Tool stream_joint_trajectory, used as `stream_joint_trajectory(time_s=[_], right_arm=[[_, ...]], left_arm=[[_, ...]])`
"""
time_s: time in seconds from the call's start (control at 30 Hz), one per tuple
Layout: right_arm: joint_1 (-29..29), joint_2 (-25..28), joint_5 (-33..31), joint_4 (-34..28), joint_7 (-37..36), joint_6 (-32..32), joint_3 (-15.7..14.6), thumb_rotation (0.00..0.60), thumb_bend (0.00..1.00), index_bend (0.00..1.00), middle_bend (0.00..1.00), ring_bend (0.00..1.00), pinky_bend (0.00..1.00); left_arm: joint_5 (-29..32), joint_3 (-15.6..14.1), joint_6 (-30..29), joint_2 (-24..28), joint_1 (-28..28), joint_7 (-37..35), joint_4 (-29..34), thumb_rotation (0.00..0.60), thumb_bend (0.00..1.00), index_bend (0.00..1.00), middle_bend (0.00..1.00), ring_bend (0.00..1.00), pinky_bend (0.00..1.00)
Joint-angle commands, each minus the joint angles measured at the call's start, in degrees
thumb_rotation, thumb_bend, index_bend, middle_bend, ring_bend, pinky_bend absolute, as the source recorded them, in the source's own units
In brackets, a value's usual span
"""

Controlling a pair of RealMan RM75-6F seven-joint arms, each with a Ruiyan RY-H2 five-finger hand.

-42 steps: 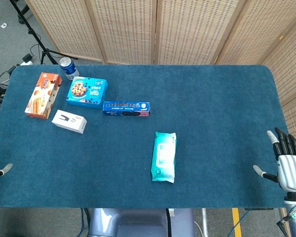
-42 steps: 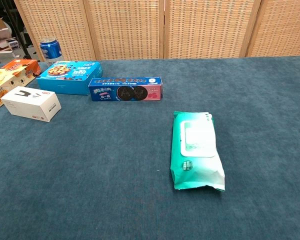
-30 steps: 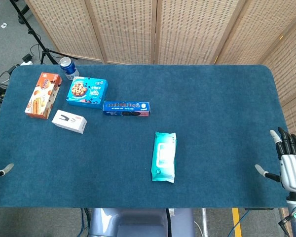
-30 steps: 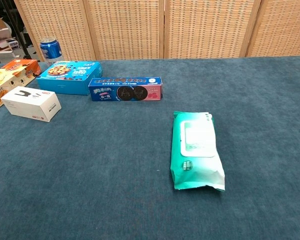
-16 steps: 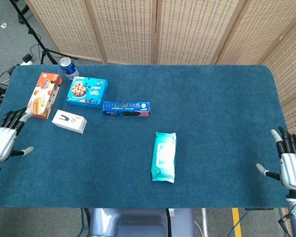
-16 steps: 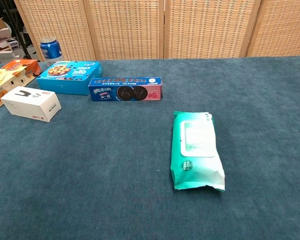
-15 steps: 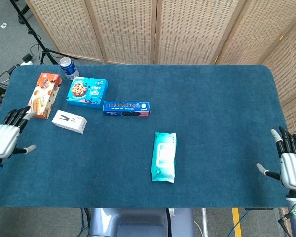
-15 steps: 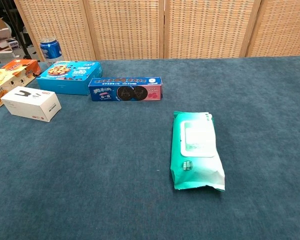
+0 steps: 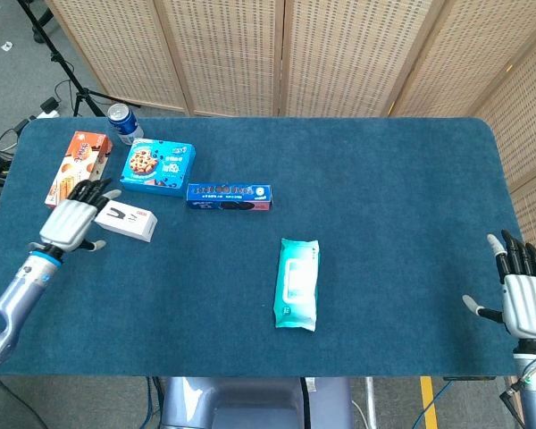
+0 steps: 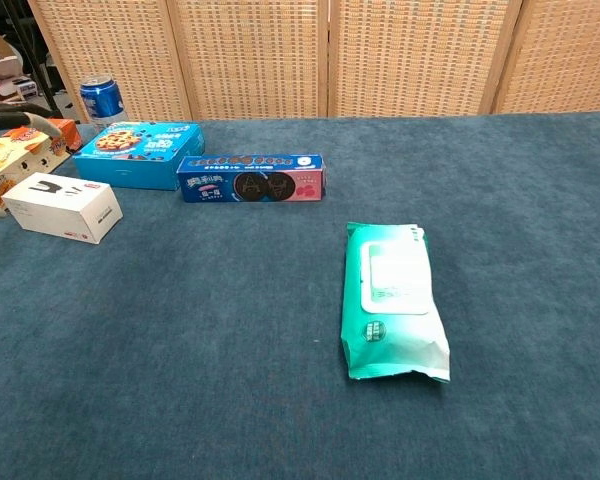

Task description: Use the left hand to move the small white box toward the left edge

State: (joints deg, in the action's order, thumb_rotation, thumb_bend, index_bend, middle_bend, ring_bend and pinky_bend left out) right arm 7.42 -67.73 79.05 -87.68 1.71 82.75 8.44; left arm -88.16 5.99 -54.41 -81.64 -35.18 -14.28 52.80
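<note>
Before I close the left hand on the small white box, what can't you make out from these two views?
- Contact: in the head view the left hand sits at the small white box's left end; touching or apart is unclear.
- Chest view: the left edge cuts off that hand, leaving only fingertips.
- Right hand: head view only, over the table's right edge.
- Box print: too small.

**A staged recording room, not a home**

The surface is covered in plain blue felt and fenced on the far side by folding wicker screens. Beyond its far left corner, on a grey floor, stand black tripod legs with loose cables and a power strip. Packaged groceries lie spread apart on the felt like test props: a biscuit box, a soda can, a wipes pack.
</note>
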Motion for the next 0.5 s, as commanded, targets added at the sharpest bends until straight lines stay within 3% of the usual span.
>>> stream_joint_trajectory(time_s=[0.03,0.3,0.5], right_arm=[[0.05,0.0,-0.15,0.11,-0.12,-0.15,0.06,0.6,0.0,0.0,0.0,0.0,0.0],[0.17,0.1,-0.53,0.32,-0.68,-0.68,0.15,0.6,0.0,0.0,0.0,0.0,0.0],[0.23,0.22,-0.99,0.44,-1.17,-1.01,0.34,0.6,0.0,0.0,0.0,0.0,0.0]], left_arm=[[1.51,0.18,2.56,-2.61,-2.1,1.29,-2.46,0.6,0.03,0.17,0.01,0.01,0.08],[2.71,-0.44,4.88,-6.11,-3.9,0.28,-5.81,0.6,0.06,0.18,0.01,0.01,0.13],[2.53,-1.28,3.92,-7.94,-4.03,-0.86,-8.32,0.6,0.24,0.28,0.11,0.14,0.28]])
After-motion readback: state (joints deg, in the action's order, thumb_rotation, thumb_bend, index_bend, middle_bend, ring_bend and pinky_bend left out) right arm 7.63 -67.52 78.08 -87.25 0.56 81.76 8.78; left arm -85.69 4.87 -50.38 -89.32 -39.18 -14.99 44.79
